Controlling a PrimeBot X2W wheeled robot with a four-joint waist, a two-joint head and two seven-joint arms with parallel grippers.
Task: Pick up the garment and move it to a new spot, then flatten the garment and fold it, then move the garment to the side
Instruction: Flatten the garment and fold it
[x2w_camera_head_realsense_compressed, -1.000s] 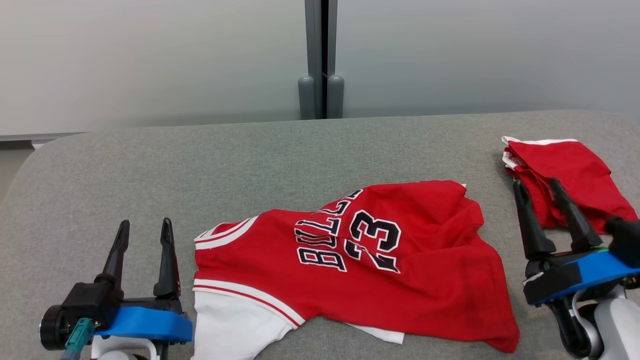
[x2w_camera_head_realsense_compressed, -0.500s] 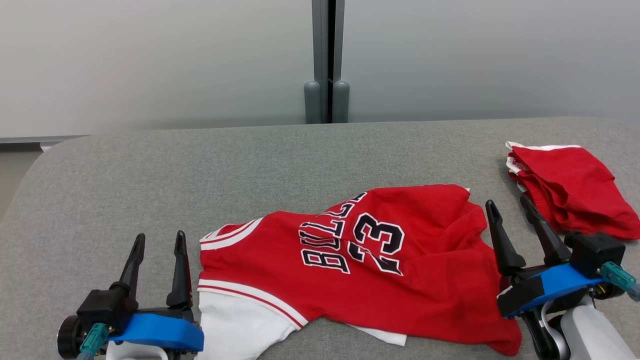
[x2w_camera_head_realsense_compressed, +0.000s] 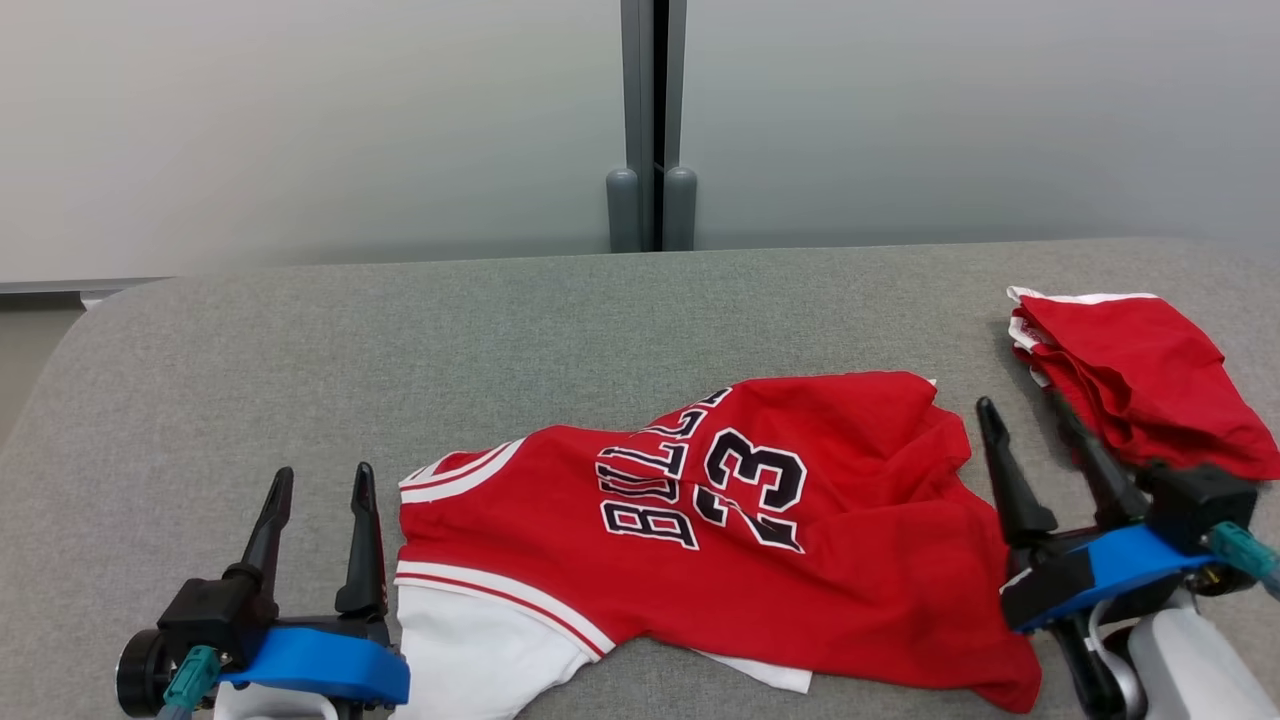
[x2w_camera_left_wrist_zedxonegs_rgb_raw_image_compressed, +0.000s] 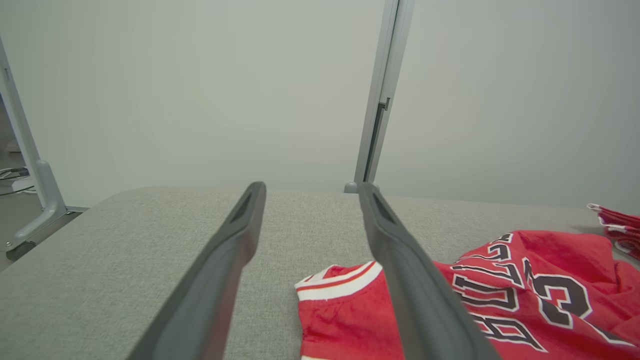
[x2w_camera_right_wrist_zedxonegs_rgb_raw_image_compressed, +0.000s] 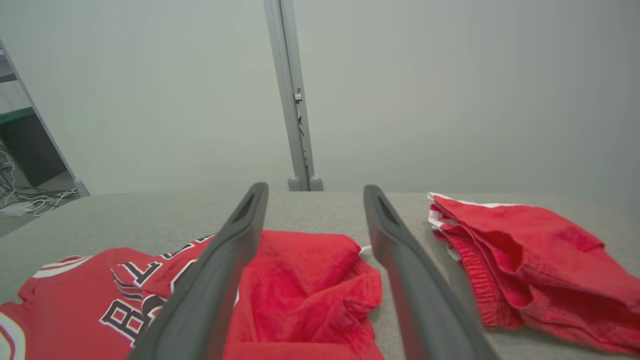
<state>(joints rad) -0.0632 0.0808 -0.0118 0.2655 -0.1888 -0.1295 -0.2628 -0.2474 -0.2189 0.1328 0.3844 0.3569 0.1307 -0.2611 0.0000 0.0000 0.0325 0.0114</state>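
Observation:
The garment (x2w_camera_head_realsense_compressed: 720, 520) is a red jersey with white trim and "BULLS 23" in black. It lies rumpled on the grey cloth table (x2w_camera_head_realsense_compressed: 500, 340), collar toward the left and one white part turned out at the near edge. My left gripper (x2w_camera_head_realsense_compressed: 324, 470) stands open just left of the collar, touching nothing; in the left wrist view the left gripper (x2w_camera_left_wrist_zedxonegs_rgb_raw_image_compressed: 311, 186) points past the jersey (x2w_camera_left_wrist_zedxonegs_rgb_raw_image_compressed: 525, 295). My right gripper (x2w_camera_head_realsense_compressed: 1020, 402) is open at the jersey's right edge. In the right wrist view the right gripper (x2w_camera_right_wrist_zedxonegs_rgb_raw_image_compressed: 315, 186) hovers empty over the bunched hem (x2w_camera_right_wrist_zedxonegs_rgb_raw_image_compressed: 300, 280).
Folded red shorts (x2w_camera_head_realsense_compressed: 1130, 370) with a white band lie at the table's right side, close to my right gripper, and the shorts (x2w_camera_right_wrist_zedxonegs_rgb_raw_image_compressed: 525, 260) also show in the right wrist view. A grey post (x2w_camera_head_realsense_compressed: 655, 120) and pale wall stand behind the table. The table's left corner is rounded.
My right gripper has drawn back from over the red shorts to the gap between shorts and jersey, still open. The head view shifted slightly. The jersey has not moved.

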